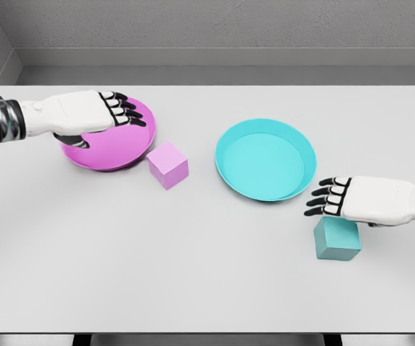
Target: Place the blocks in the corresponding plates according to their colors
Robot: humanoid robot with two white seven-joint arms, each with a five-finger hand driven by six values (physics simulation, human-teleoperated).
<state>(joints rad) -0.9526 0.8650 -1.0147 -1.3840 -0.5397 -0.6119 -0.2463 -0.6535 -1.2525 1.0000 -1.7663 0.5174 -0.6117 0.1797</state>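
On the table (207, 288), from the left edge across to the right:

Left hand (96, 112): comes in from the left edge and lies flat over the far-left part of the magenta plate, palm down; the dark-tipped fingers (125, 109) are stretched out loosely toward the right, and nothing is in its grasp.

Magenta plate (132, 140): sits on the left half of the table; its left and upper parts are covered by the hand, and the part that shows carries no block.

Pink block (167, 164): rests on the table just beside the magenta plate's lower right rim, outside the plate; whether it touches the rim cannot be told. It is turned so that one corner faces the camera.

Cyan plate (265, 160): stands right of the middle, well apart from the magenta plate, with nothing lying in it.

Teal block (337, 239): rests on the table near the cyan plate, below and to the right of its rim, outside it.

Right hand (362, 200): comes in from the right edge and hovers over the far top edge of the teal block, fingers (326, 198) stretched out relaxed toward the left, near the cyan plate's rim; it holds nothing.
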